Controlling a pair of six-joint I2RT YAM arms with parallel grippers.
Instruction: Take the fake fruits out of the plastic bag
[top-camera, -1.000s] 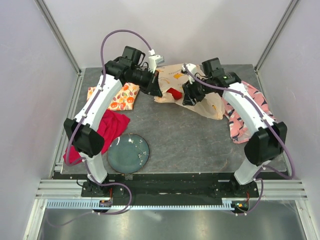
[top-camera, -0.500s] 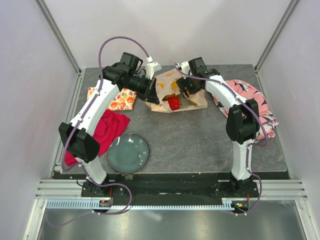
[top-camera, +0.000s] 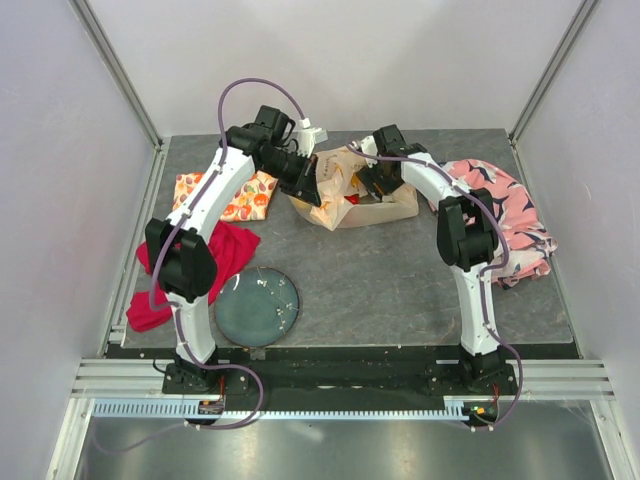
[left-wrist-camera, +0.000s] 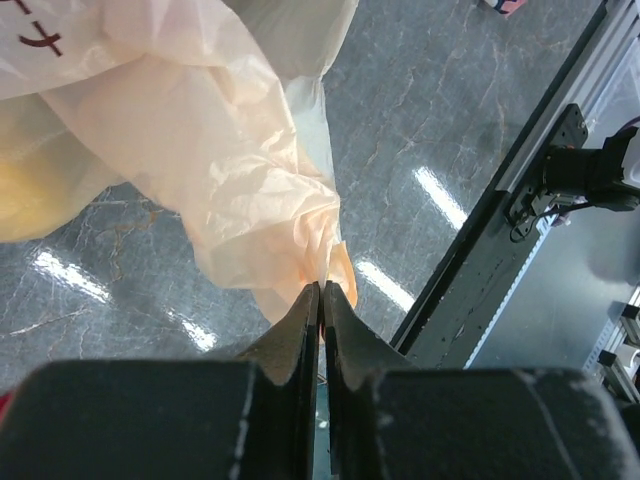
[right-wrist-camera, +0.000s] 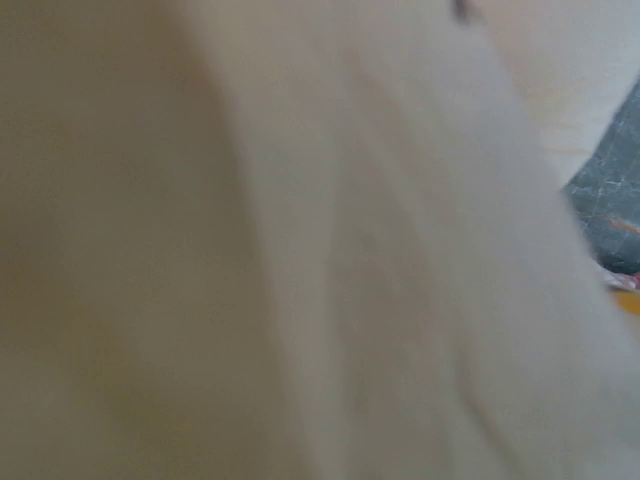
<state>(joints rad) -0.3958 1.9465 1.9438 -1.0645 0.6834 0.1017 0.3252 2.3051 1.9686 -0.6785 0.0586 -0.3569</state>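
The cream plastic bag (top-camera: 392, 207) printed with yellow lies bunched at the back middle of the table. My left gripper (top-camera: 313, 190) is at its left edge. In the left wrist view the left gripper (left-wrist-camera: 320, 287) is shut on a thin pinch of the plastic bag (left-wrist-camera: 230, 150), held well above the table. My right gripper (top-camera: 372, 183) reaches into the bag's mouth from the right, its fingers hidden. Blurred cream plastic bag (right-wrist-camera: 320, 240) fills the right wrist view. The fake fruits are inside the bag.
An orange fruit-printed cloth (top-camera: 240, 196) and a red cloth (top-camera: 218, 252) lie at the left. A dark round plate (top-camera: 257, 306) sits near the front left. A pink patterned cloth (top-camera: 505, 215) lies at the right. The table's front rail (left-wrist-camera: 480, 270) shows in the left wrist view.
The right arm has swung left and pushed its gripper into the bag. The bag has gathered into a tighter bundle, and the red fruit seen earlier is now partly covered.
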